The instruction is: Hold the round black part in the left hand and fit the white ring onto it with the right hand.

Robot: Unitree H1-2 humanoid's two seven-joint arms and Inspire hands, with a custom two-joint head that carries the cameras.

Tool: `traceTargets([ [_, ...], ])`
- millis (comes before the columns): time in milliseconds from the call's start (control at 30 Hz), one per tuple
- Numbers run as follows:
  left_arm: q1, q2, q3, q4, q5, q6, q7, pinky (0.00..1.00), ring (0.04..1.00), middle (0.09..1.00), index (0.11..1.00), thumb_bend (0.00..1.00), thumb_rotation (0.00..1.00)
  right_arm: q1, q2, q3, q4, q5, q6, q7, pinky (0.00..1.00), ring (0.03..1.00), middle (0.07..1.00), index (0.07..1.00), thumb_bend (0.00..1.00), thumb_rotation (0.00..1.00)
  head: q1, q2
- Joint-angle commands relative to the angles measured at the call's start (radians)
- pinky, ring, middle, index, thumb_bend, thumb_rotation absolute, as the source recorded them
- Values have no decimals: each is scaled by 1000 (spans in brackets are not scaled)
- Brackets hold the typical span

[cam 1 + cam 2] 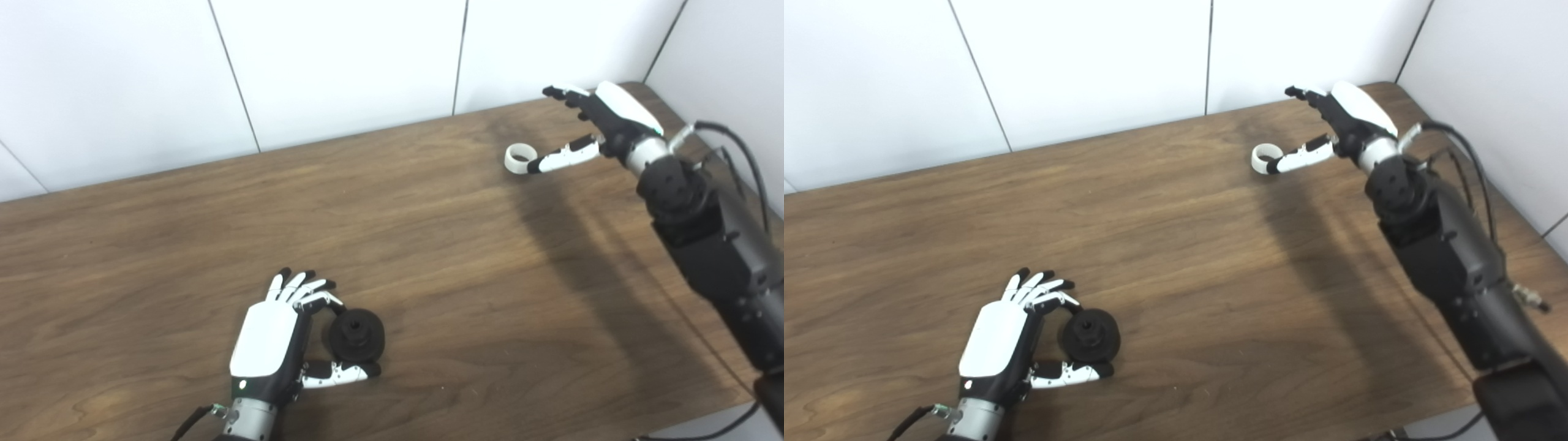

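The round black part [356, 334] rests on the wooden table [429, 245] near the front. My left hand [272, 334] is beside it on its left, open, with the fingers curled over its far side and the thumb lying along its near side. The white ring [519, 158] lies on the table at the far right. My right hand [597, 125] is open just right of the ring, its thumb tip touching the ring's near right edge, the fingers stretched above and beyond it.
White wall panels [343, 61] close the table's far edge, and a side wall [735, 55] stands at the right corner. The right forearm with its black cables [729, 153] runs along the table's right edge.
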Motion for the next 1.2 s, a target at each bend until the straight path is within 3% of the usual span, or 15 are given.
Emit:
traceTargets([
  [0,35,30,-4,52,21,31,-49,1000,904,800,483,525,57,-63,-49,11,3,-29,7,27,802,884,892,860,871,311,-1,1],
  [200,34,26,-6,57,26,35,-47,1000,902,800,483,525,57,-167,-116,111,61,-76,12,168,991,957,931,854,862,309,1,0],
  [400,35,23,-8,59,28,37,-44,1000,902,800,483,525,57,-244,-126,168,123,-115,-12,233,1000,980,945,832,872,315,5,2],
  [867,44,19,-16,57,35,40,-46,1000,907,801,483,525,58,-407,-87,344,255,-278,-20,359,1000,987,944,814,864,363,11,8],
  [1167,47,15,-17,49,32,45,-53,1000,911,804,483,526,58,-463,-58,398,314,-340,-42,425,1000,999,950,795,873,351,14,13],
])
